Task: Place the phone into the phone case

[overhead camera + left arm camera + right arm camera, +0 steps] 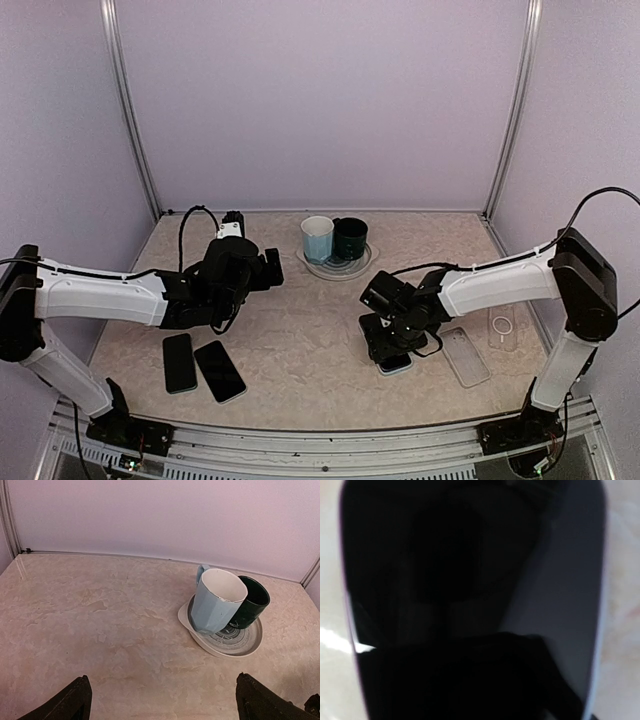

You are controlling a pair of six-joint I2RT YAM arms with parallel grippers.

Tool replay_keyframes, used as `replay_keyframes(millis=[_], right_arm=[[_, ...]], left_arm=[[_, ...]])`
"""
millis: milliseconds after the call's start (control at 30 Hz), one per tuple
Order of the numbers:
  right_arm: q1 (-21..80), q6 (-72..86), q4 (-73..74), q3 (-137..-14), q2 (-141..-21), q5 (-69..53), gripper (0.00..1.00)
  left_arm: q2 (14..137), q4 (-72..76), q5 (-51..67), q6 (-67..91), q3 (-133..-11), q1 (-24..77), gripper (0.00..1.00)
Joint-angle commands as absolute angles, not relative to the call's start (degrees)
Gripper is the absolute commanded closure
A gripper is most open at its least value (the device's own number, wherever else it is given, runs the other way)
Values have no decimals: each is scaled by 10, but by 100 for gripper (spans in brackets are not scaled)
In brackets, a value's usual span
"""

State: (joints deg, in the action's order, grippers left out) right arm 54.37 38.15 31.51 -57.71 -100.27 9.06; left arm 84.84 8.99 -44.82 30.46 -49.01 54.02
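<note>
Right gripper (390, 350) is sitting low over phone (470, 605), which is lying on table (300, 330) just beside clear case (466, 357). Its grip cannot be told. Left gripper (270, 268) is hanging spread wide, holding nothing. Risk: the glossy phone slipping or skidding wide of the case if pinched off-centre.

Top cam: high up at near edge, looks down and far, whole surface (300, 320) in frame. Left wrist cam: low, faces far right, catches blue mug (217, 605), same one top cam sees mid-far. Right wrist cam: glued to phone (470, 580), screen fills frame.
</note>
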Motion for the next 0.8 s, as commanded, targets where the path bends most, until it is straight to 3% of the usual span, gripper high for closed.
replay_keyframes(millis=[0,167,433,667,767], right_arm=[[549,385,320,-563,-1012,58,40],[549,388,304,-556,-1001,85,49],[549,335,179,-515,-964,88,53],[549,310,92,-483,-962,95,53],[549,307,68,-471,-957,94,53]], left_arm=[[845,95,-453,296,-491,543,1],[850,121,-393,289,-492,543,1],[902,251,-188,319,-472,545,1],[1064,384,45,477,-506,524,1],[1122,459,74,538,-503,522,1]])
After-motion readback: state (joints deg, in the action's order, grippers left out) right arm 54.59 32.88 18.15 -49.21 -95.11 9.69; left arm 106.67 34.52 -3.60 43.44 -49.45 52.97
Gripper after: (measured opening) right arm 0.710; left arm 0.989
